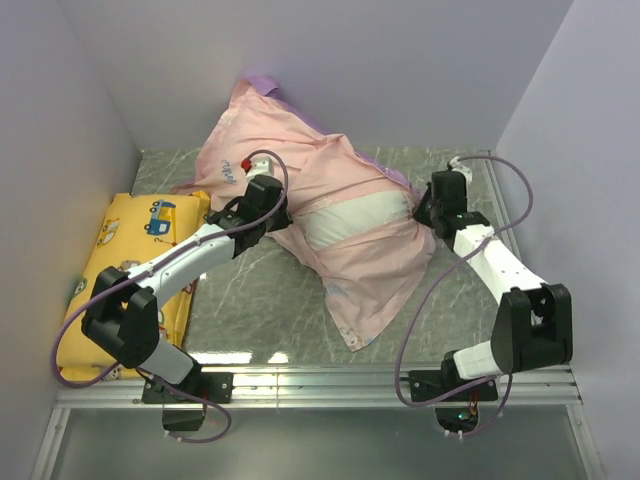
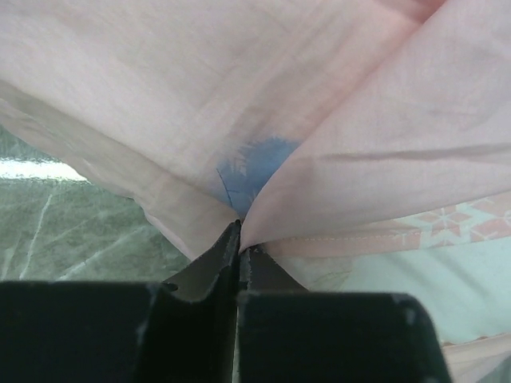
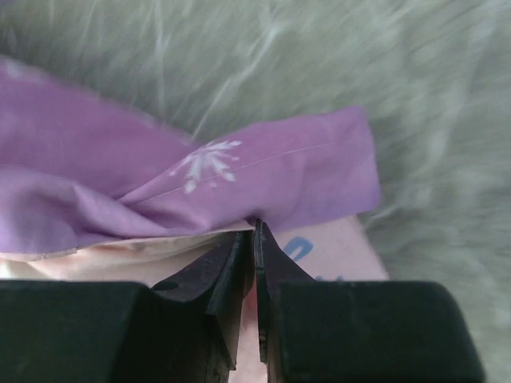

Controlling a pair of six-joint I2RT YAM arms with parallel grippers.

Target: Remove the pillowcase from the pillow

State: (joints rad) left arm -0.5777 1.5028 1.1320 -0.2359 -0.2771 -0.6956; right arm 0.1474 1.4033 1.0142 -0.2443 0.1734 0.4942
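Observation:
The pillowcase (image 1: 375,265) lies mostly inside out, pale pink side up, across the middle of the table. A purple edge shows at its far end and right side. A strip of the white pillow (image 1: 355,222) shows through its opening in the middle. My left gripper (image 1: 272,218) is shut on a fold of the pink pillowcase fabric (image 2: 263,120) at the opening's left side, with the pillow (image 2: 447,279) beside it. My right gripper (image 1: 425,208) is shut on the pillowcase's purple snowflake edge (image 3: 239,175) at the opening's right side.
A yellow cushion with cartoon vehicles (image 1: 125,270) lies along the left wall. White walls close in the left, back and right of the grey-green table (image 1: 250,300). A metal rail (image 1: 320,378) runs along the near edge by the arm bases.

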